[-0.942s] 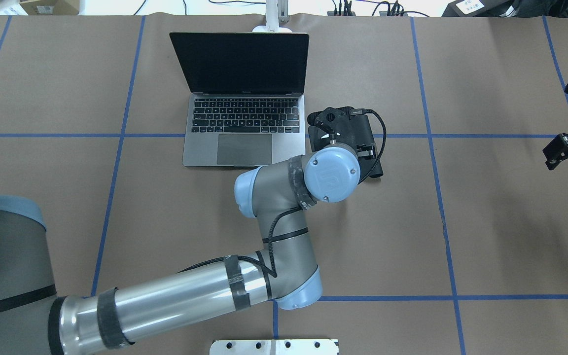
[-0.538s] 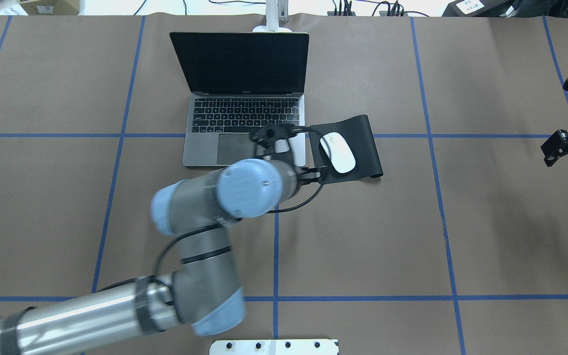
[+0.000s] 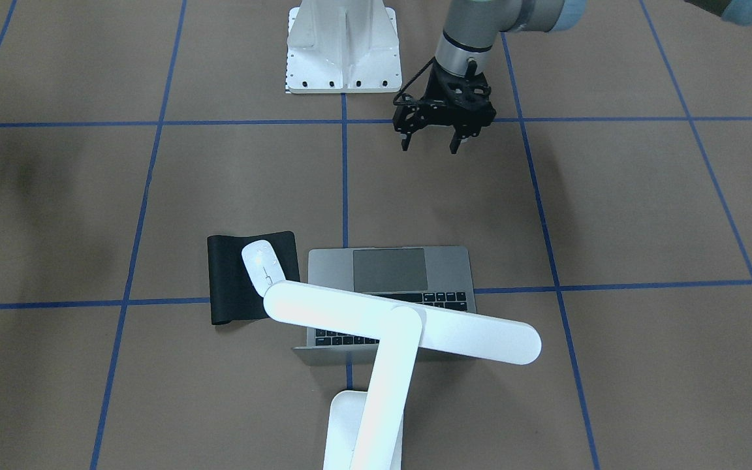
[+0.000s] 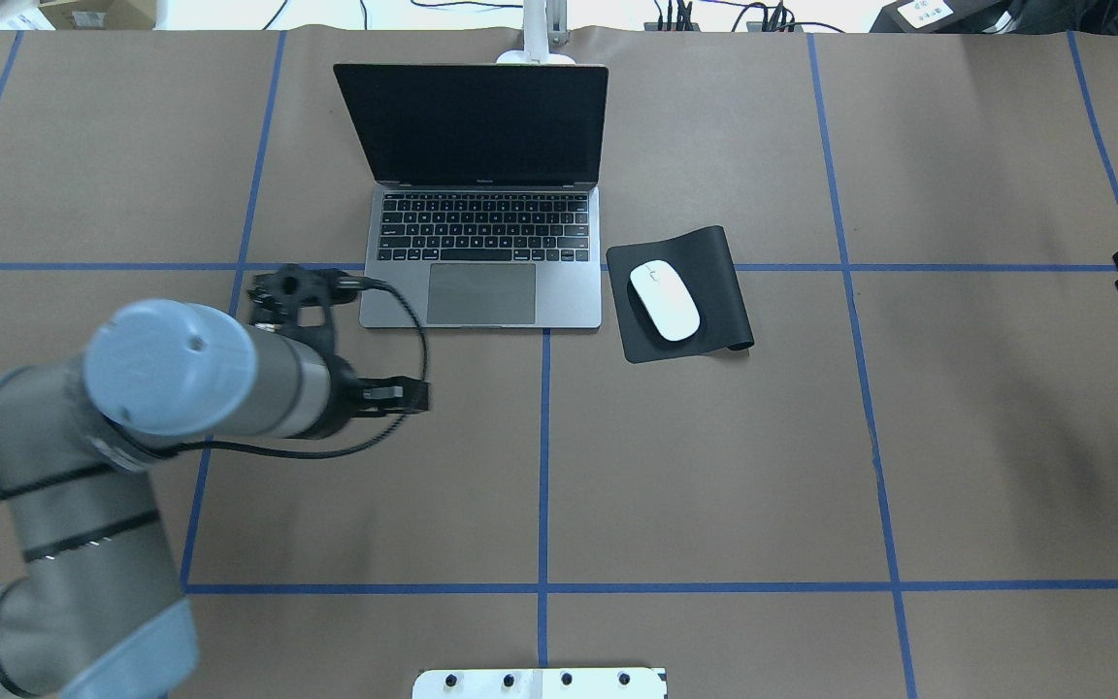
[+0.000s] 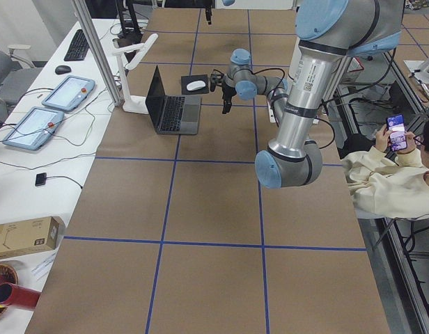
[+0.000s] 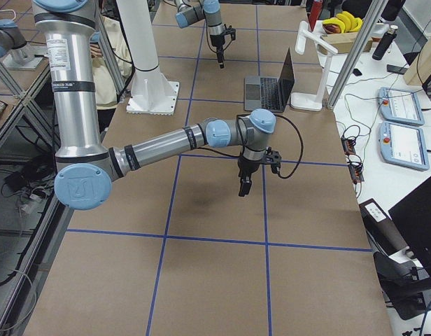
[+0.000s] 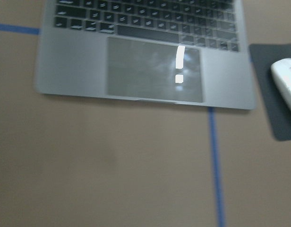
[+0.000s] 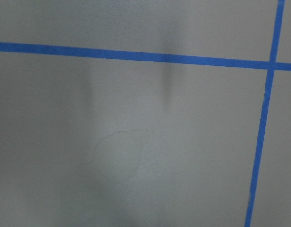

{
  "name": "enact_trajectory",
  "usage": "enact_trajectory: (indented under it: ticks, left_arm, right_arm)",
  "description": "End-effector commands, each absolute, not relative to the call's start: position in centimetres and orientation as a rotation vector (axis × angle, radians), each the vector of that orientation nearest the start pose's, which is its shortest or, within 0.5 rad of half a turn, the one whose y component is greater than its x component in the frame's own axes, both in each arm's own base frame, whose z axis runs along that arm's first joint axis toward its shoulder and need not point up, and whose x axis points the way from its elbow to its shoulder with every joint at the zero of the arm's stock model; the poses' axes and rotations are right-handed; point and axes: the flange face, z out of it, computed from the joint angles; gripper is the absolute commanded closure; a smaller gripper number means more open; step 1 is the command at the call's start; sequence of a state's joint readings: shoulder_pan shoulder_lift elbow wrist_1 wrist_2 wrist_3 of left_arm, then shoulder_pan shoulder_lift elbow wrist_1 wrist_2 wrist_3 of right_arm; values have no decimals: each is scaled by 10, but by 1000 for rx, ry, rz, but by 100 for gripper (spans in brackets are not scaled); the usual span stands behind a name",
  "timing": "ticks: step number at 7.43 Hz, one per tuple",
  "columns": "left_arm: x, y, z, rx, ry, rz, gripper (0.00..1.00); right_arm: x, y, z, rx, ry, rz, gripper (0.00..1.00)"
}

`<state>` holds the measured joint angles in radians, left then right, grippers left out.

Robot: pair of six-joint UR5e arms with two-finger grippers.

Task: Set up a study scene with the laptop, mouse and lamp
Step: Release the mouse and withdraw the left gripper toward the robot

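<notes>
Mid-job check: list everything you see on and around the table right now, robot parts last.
laptop: 1, space-grey, open, far centre of the table.
mouse: 1, white, on the mat.
mat: 1, black, just right of the laptop.
lamp: 1, white, base behind the laptop's screen.
pedestal: 1, white, at the table's robot-side edge.
table: 1, brown, blue tape grid.
person: 1, cream top, seated beside the table, holding a phone.
left gripper: 1, black, open and empty, above the table near the laptop's left front corner.
right gripper: 1, black, over bare table far right; open.
</notes>
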<state>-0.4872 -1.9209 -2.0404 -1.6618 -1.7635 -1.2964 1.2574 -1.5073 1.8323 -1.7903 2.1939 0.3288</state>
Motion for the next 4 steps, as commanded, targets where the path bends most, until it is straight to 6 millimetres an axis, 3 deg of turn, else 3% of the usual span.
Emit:
enact_trajectory:
  ticks: [1,2,4]
  left_arm:
    - [343,-404,342,110,790,-41,1]
    - [280,-428,383,90,773,19,1]
    - [177,-470,453,78,778,85,1]
  right_arm:
    - [-35,-497,551,-75,-638,-27,0]
    - [-14,-499,573,-68,-639,-38,0]
    - [23,-498,604,-60,-665,-64,0]
